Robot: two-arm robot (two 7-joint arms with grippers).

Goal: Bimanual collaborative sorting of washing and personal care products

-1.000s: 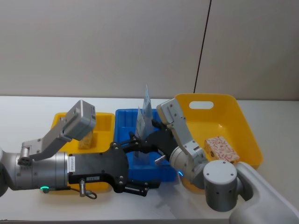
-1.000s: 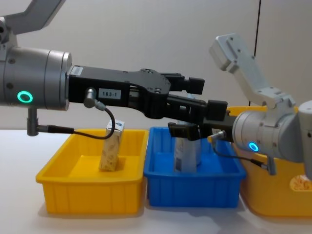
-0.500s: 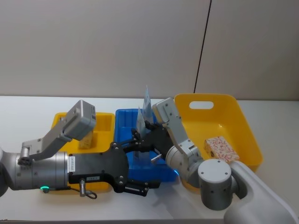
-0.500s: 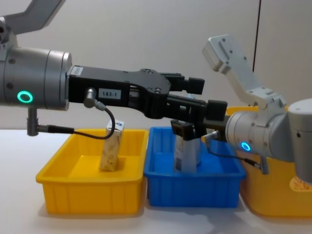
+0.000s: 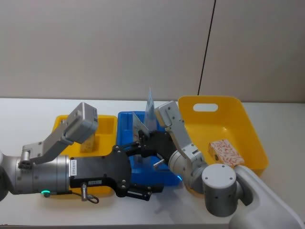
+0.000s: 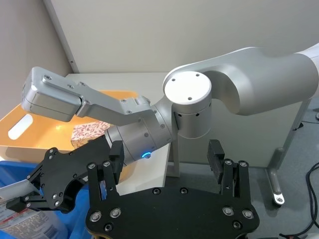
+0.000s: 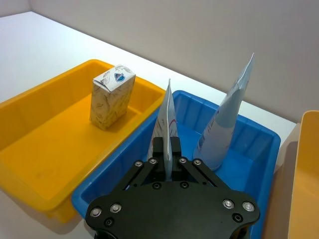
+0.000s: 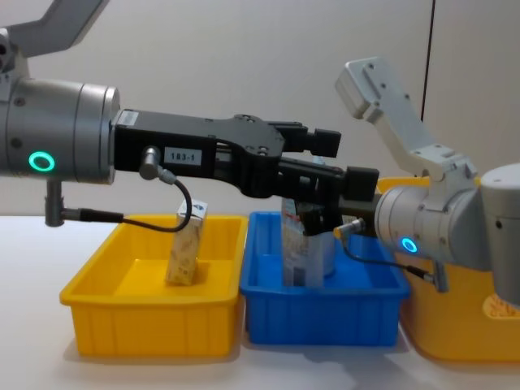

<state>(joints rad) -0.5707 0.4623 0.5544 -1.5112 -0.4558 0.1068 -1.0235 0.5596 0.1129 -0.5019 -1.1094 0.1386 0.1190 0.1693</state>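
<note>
My right gripper [image 7: 167,145] is shut on the flat end of a pale-blue squeeze tube [image 7: 166,117], holding it tilted over the blue bin [image 7: 249,144]. In the head view this right gripper [image 5: 144,141] is above the bin's middle. A second tube [image 7: 227,117] stands upright in the same bin. One floral-print box [image 7: 112,94] stands in the small yellow bin [image 7: 50,124]; another floral box [image 5: 226,151] lies in the large yellow bin [image 5: 209,100]. My left gripper [image 6: 167,154] is open and holds nothing, hovering beside the right gripper over the blue bin [image 8: 325,301].
The three bins sit side by side on a white table [image 5: 28,114], small yellow bin at the left, blue bin in the middle, large yellow bin at the right. A grey wall [image 5: 119,47] rises behind. Both arms crowd the space above the blue bin.
My right gripper has shifted a little leftward with the held tube, which now leans more. The left arm has stayed still.
</note>
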